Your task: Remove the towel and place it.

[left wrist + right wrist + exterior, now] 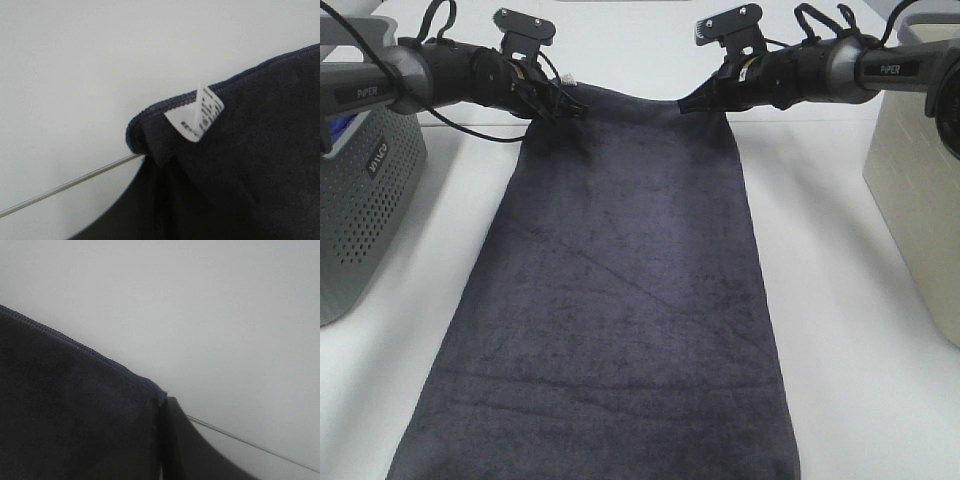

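Towel lies spread along the white bench, far corners pinched by left hand and right hand; release remains.

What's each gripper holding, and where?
Both hold the towel: left gripper pinches the far corner with the white tag, right gripper the other far corner.

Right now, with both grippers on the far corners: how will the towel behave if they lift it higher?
Likely floppy: the towel drapes flat on the table and sags between the left gripper and right gripper. Probably fairly heavy for a cloth, since it is long, thick-looking terry. The pinched corners could slip, as each grip looks to hold only the hem.
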You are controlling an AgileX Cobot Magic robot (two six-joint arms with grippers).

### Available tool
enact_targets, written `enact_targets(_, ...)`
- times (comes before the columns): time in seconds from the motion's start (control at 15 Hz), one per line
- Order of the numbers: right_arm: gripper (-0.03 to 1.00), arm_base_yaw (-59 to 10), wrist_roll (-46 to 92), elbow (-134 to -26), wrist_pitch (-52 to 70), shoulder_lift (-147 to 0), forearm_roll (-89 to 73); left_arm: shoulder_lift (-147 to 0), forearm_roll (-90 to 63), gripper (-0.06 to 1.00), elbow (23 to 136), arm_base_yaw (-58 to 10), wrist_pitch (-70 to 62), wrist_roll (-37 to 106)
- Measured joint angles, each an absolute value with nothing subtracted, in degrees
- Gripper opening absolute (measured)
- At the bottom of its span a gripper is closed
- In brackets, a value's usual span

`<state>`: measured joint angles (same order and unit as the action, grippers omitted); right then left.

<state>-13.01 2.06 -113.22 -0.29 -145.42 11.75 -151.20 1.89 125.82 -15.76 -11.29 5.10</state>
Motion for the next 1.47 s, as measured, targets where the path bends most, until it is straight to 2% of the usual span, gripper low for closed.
enact_targets(0.27, 0.03, -12.0, 2.1, -113.4, -0.7, -146.0, 11.1, -153.2, 1.9, 0.01, 125.9, -15.8, -7.2, 5.1)
enact_targets(0.4, 0.13, -11.5, 2.1, -113.4, -0.7, -146.0, 9.9, -153.4, 1.9, 0.07, 125.9, -15.8, -5.2, 5.1)
enact_targets(0.53, 0.3, -11.5, 2.1, -113.4, -0.7, -146.0, 8.3, -153.4, 1.9, 0.17, 125.9, -15.8, -3.3, 5.1)
enact_targets(0.73, 0.47, -11.5, 2.1, -113.4, -0.7, -146.0, 6.7, -153.4, 1.9, 0.5, 125.9, -15.8, -2.9, 5.1)
enact_targets(0.87, 0.54, -11.5, 2.1, -113.4, -0.5, -146.0, 6.5, -153.4, 1.9, 0.68, 125.9, -15.8, -2.0, 5.1)
enact_targets(0.93, 0.56, -11.5, 2.1, -113.4, 0.0, -146.0, 6.1, -153.4, 1.9, 0.72, 125.9, -15.8, -1.6, 5.1)
enact_targets(1.27, 0.57, -11.5, 2.1, -113.4, 5.6, -145.7, 6.1, -153.2, 1.9, 0.74, 125.9, -15.8, -2.5, 5.1)
enact_targets(1.47, 0.63, -11.5, 0.9, -113.4, 20.1, -138.4, 6.2, -148.6, 1.9, 0.74, 125.9, -15.8, -18.1, 5.1)
